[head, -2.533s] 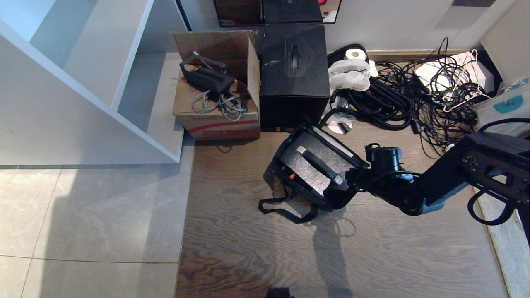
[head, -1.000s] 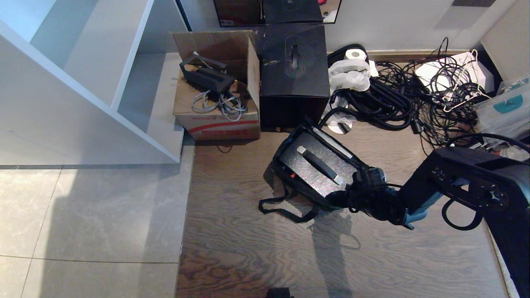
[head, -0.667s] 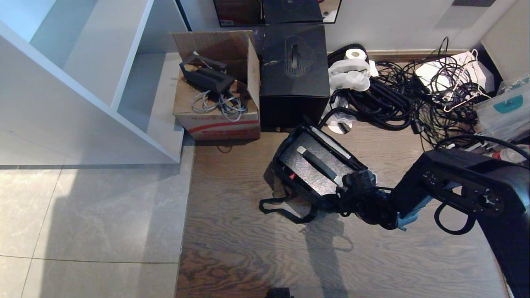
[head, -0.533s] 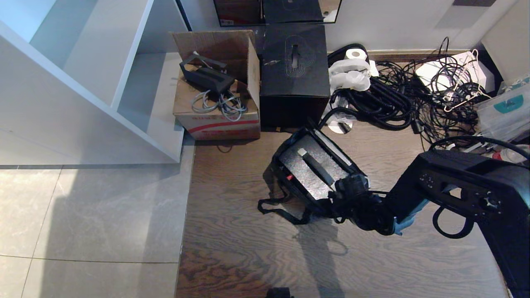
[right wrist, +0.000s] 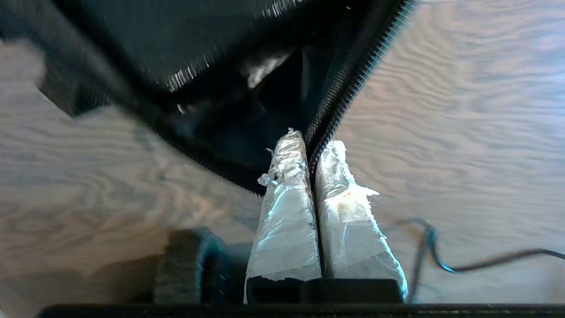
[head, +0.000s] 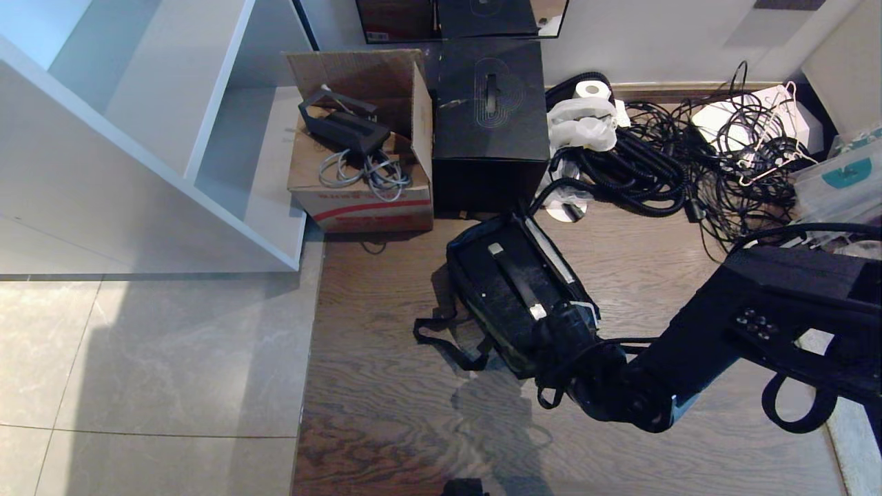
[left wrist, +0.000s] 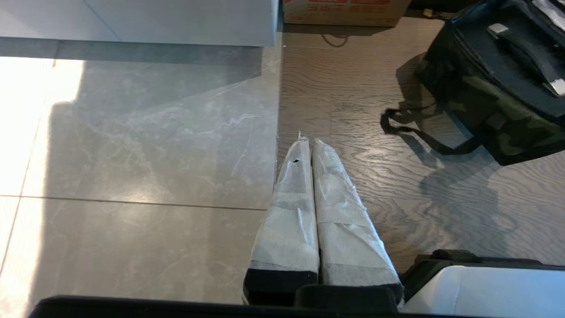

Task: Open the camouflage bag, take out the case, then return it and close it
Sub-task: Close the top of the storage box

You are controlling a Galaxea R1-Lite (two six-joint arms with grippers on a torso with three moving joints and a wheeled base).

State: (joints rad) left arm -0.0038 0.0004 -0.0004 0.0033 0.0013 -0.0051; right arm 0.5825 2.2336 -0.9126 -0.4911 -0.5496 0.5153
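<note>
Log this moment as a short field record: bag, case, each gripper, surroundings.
bag: camouflage bag on the wood floor, top unzipped and open
case: case lying inside the bag, handle up
right gripper: right gripper shut on the bag's zipper edge at its near corner
left gripper: left gripper shut, holding nothing, parked above the floor away from the bag
surroundings: black box and cardboard box behind the bag; cables beside them
</note>
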